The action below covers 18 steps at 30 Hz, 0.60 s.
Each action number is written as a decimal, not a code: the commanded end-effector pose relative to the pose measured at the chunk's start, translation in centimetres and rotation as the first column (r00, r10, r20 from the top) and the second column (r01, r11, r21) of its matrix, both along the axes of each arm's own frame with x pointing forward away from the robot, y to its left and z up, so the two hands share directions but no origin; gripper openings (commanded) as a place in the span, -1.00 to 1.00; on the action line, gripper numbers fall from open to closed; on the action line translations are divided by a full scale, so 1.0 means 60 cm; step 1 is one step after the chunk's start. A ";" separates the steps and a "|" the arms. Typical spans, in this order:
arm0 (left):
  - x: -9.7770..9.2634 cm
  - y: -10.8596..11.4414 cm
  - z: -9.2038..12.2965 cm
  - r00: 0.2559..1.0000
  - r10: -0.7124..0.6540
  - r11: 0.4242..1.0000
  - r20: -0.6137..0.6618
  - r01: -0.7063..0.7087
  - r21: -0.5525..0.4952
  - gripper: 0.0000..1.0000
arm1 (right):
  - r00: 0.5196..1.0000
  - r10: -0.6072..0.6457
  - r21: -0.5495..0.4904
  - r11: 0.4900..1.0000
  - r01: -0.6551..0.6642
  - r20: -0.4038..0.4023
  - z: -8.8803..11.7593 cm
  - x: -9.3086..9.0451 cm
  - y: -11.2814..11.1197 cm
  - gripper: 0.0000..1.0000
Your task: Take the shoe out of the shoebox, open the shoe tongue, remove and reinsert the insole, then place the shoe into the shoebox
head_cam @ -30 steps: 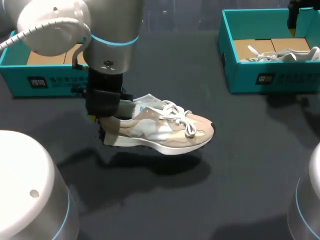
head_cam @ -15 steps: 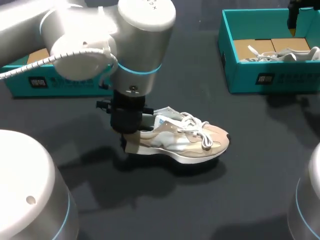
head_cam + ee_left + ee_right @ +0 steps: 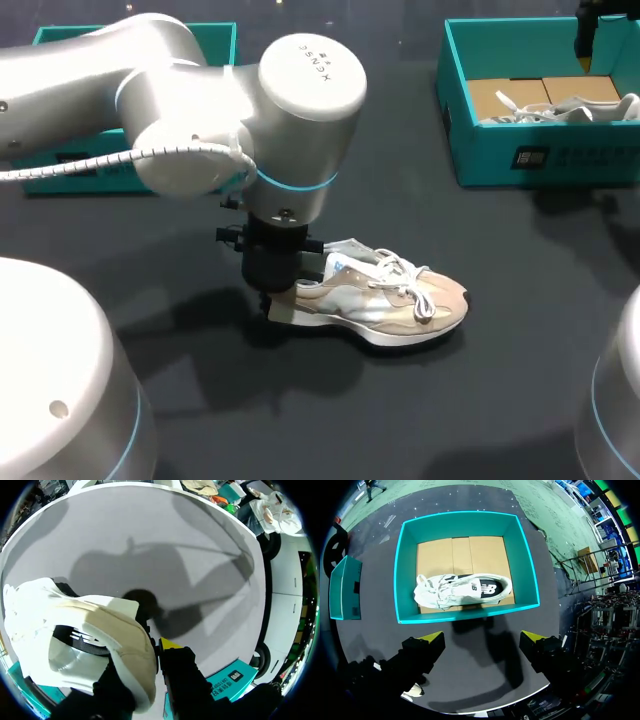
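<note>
Shoe (image 3: 385,300) at middle of table (image 3: 500,380), well apart from right shoebox (image 3: 540,155); left gripper (image 3: 275,298) clamps its heel, right gripper (image 3: 482,639) spread wide

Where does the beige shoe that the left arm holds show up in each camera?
Head view: beige shoe at mid-table, heel in the left gripper.
Left wrist view: fills the near side, heel between the fingers.
Right wrist view: not clearly in it.
Shared landmark: teal shoebox holding a white shoe, seen in head and right wrist views.
</note>
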<state>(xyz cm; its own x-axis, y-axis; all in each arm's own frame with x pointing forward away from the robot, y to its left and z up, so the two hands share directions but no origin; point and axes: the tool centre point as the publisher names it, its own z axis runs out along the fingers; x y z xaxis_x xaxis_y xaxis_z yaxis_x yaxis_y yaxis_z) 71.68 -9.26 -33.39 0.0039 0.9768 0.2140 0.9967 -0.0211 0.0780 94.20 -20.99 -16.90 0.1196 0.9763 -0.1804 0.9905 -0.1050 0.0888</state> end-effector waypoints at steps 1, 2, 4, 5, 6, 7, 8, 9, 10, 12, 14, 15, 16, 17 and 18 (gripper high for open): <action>0.011 -0.028 -0.016 1.000 0.008 1.000 -0.007 -0.008 0.014 -1.00 | 1.000 -0.001 -0.001 1.000 0.001 -0.001 0.000 0.001 0.000 1.00; 0.012 -0.032 -0.018 1.000 0.010 1.000 -0.008 -0.010 0.013 -1.00 | 1.000 -0.001 -0.001 1.000 0.001 -0.001 0.000 0.001 0.000 1.00; 0.014 -0.038 -0.022 1.000 0.015 1.000 -0.007 -0.015 0.008 -1.00 | 1.000 -0.001 -0.001 1.000 0.001 -0.001 0.000 0.001 0.000 1.00; 0.015 -0.041 -0.025 1.000 0.015 1.000 -0.007 -0.015 0.008 -1.00 | 1.000 -0.001 -0.001 1.000 0.001 -0.001 0.000 0.001 0.000 1.00; 0.015 -0.045 -0.029 1.000 0.016 1.000 -0.006 -0.016 0.009 -1.00 | 1.000 -0.001 -0.001 1.000 0.001 -0.001 0.000 0.001 0.000 1.00; 0.015 -0.048 -0.032 1.000 0.016 1.000 -0.005 -0.016 0.010 -1.00 | 1.000 -0.001 -0.001 1.000 0.001 -0.001 0.000 0.001 0.000 1.00; 0.014 -0.051 -0.036 1.000 0.017 1.000 -0.004 -0.017 0.012 -1.00 | 1.000 -0.001 -0.001 1.000 0.001 -0.001 0.000 0.001 0.000 1.00; 0.013 -0.053 -0.039 1.000 0.017 1.000 -0.004 -0.017 0.014 -1.00 | 1.000 -0.001 -0.001 1.000 0.001 -0.001 0.000 0.001 0.000 1.00; 0.013 -0.055 -0.041 1.000 0.017 1.000 -0.004 -0.017 0.015 -1.00 | 1.000 -0.001 -0.001 1.000 0.001 -0.001 0.000 0.001 0.000 1.00; 0.010 -0.060 -0.048 1.000 0.007 1.000 0.006 -0.007 0.017 -1.00 | 1.000 -0.001 -0.001 1.000 0.001 -0.001 0.000 0.001 0.000 1.00; 0.009 -0.063 -0.056 1.000 0.001 1.000 0.005 -0.001 0.023 -1.00 | 1.000 -0.001 -0.001 1.000 0.001 -0.001 0.000 0.001 0.000 1.00; 0.008 -0.064 -0.059 1.000 -0.002 1.000 0.007 0.002 0.027 -1.00 | 1.000 -0.001 -0.001 1.000 0.001 -0.001 0.000 0.001 0.000 1.00; 0.007 -0.064 -0.062 1.000 -0.005 1.000 0.009 0.004 0.030 -1.00 | 1.000 -0.001 -0.001 1.000 0.001 -0.001 0.000 0.001 0.000 1.00; 0.007 -0.064 -0.064 1.000 -0.006 0.999 0.010 0.005 0.031 -1.00 | 1.000 -0.001 -0.001 1.000 0.001 -0.001 0.000 0.001 0.000 1.00; 0.007 -0.064 -0.065 1.000 -0.006 0.999 0.010 0.005 0.033 -1.00 | 1.000 -0.001 -0.001 1.000 0.001 -0.001 0.000 0.001 0.000 1.00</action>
